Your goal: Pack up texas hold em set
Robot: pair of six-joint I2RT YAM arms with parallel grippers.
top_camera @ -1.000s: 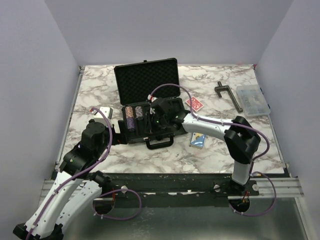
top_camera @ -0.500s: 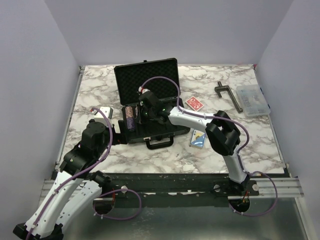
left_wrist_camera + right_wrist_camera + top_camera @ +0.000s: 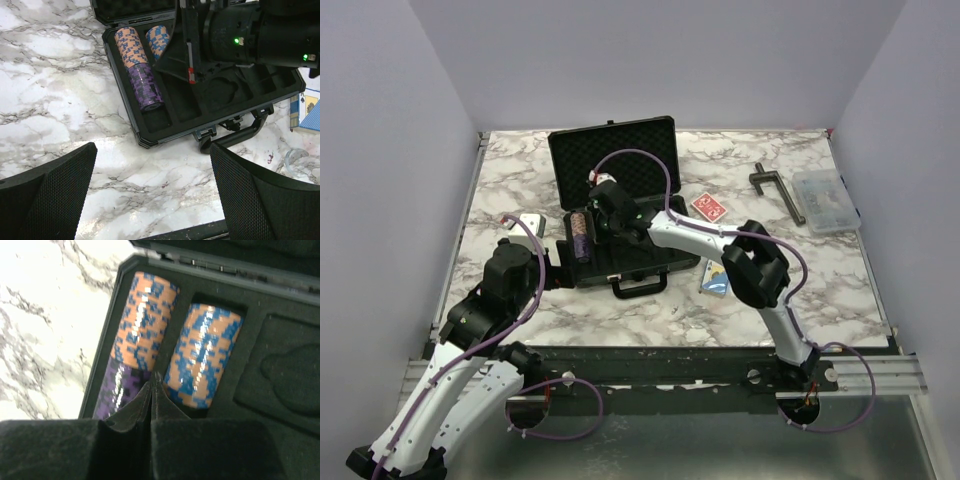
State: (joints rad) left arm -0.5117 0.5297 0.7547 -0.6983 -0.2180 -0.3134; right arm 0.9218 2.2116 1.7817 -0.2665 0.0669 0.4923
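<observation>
The black case (image 3: 638,262) lies open on the marble table, its foam lid (image 3: 610,155) standing up at the back. In its left slot lie an orange-and-blue chip stack (image 3: 145,315) and a purple stack (image 3: 122,390). Another orange-and-blue stack (image 3: 205,355) fills the back of the slot beside it. My right gripper (image 3: 154,377) is shut and empty, its tips just over the ridge between the two slots (image 3: 598,222). My left gripper (image 3: 152,155) stands wide open over bare table, near the case's front left corner. A red card deck (image 3: 708,207) and a blue card deck (image 3: 717,280) lie on the table right of the case.
A dark T-shaped tool (image 3: 778,190) and a clear compartment box (image 3: 825,200) sit at the back right. The case handle (image 3: 235,137) sticks out toward the arms.
My right gripper has swung left across the case, from its middle to above the chip slots, and its jaws have closed the last bit. The left arm has not moved.
</observation>
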